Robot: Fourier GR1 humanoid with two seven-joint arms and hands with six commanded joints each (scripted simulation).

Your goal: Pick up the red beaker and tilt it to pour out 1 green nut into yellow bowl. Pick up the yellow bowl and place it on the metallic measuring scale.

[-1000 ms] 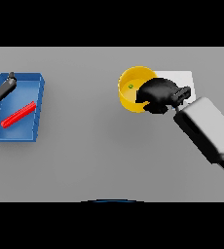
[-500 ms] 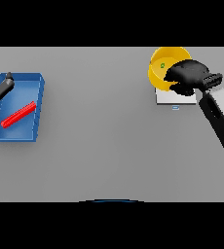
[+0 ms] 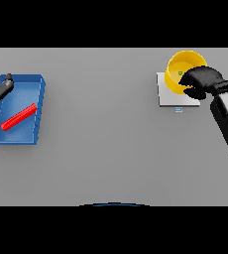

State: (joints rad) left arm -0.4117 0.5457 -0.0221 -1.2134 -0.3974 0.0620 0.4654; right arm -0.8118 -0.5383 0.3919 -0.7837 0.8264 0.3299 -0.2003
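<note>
Yellow bowl point(image 3: 178, 69) (round, green nut point(image 3: 180, 73) inside) gripped by right hand point(image 3: 201, 82).

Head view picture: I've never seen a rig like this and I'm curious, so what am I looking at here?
This is what a humanoid robot sees from its head, looking down at a grey table. Its right arm comes in from the right; the dark right robot hand grips the rim of a yellow bowl with a small green nut inside, over the metallic measuring scale. At the far left, the left robot hand shows by a blue tray, where a red beaker lies on its side. Whether that hand's fingers are open is unclear.
</note>
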